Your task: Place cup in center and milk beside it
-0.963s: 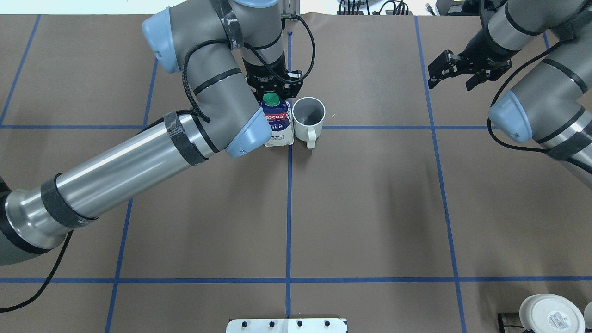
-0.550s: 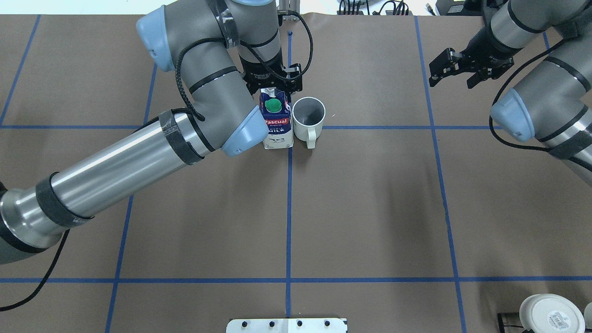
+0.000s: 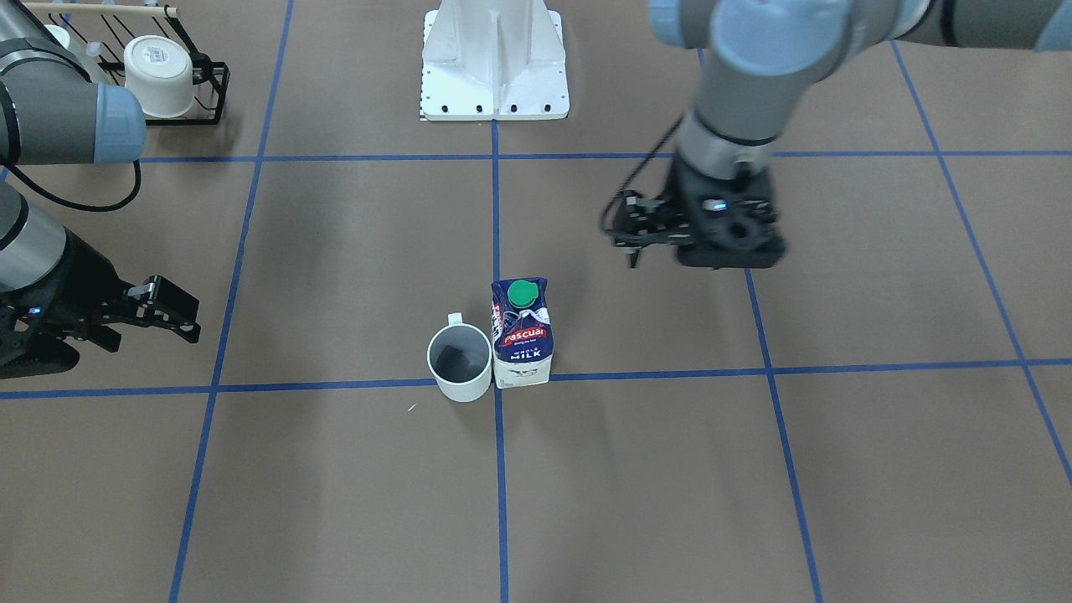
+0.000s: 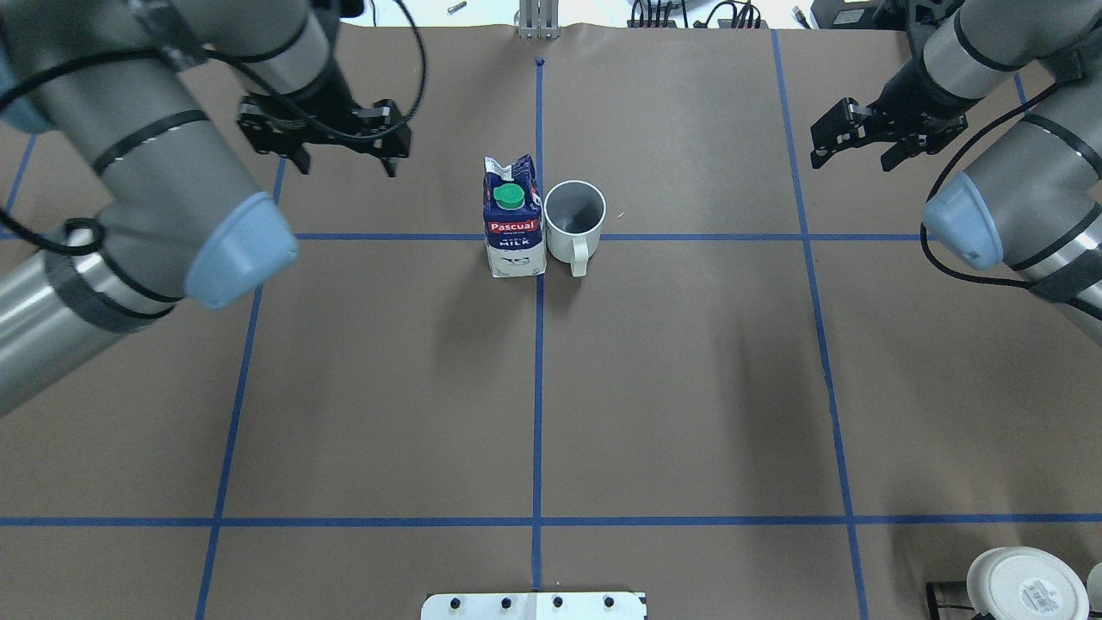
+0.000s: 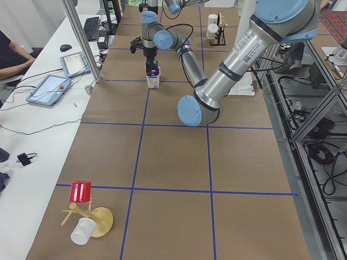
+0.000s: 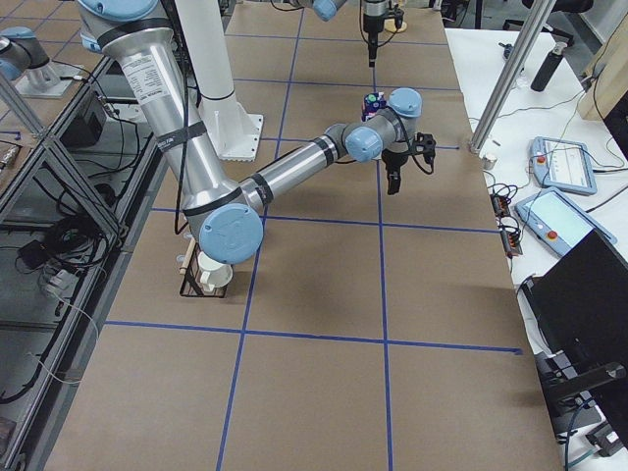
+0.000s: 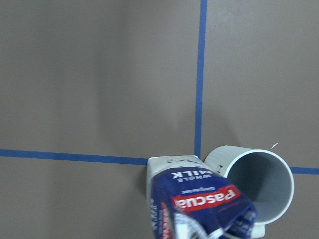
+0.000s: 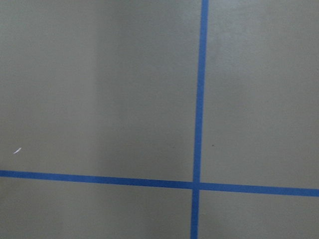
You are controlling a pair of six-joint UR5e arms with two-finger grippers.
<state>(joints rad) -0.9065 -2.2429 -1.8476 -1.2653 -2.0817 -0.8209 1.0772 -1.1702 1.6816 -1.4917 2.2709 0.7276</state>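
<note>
The navy and white milk carton [image 4: 514,220] with its green cap stands upright at the middle tape crossing. It largely covers that crossing, where two blue tape lines [image 4: 538,344] meet. The plain white cup [image 4: 575,215] stands right beside it on its right, handle toward the robot. Both also show in the front view, carton [image 3: 522,335] and cup [image 3: 459,362], and in the left wrist view, carton [image 7: 199,204] and cup [image 7: 259,186]. My left gripper [image 4: 346,164] is open and empty, well left of the carton. My right gripper [image 4: 852,155] is open and empty, far right.
A white mug with a round label on its base [image 4: 1024,585] sits in a black rack at the near right corner. The white robot base plate [image 4: 534,605] is at the near edge. A red cup [image 5: 81,192] and a white cup hang on a wooden stand at the table's left end.
My left gripper was at the top of the carton, then drew back behind it and swung far to the left. The carton and cup have stayed in place. The right gripper barely moved.
</note>
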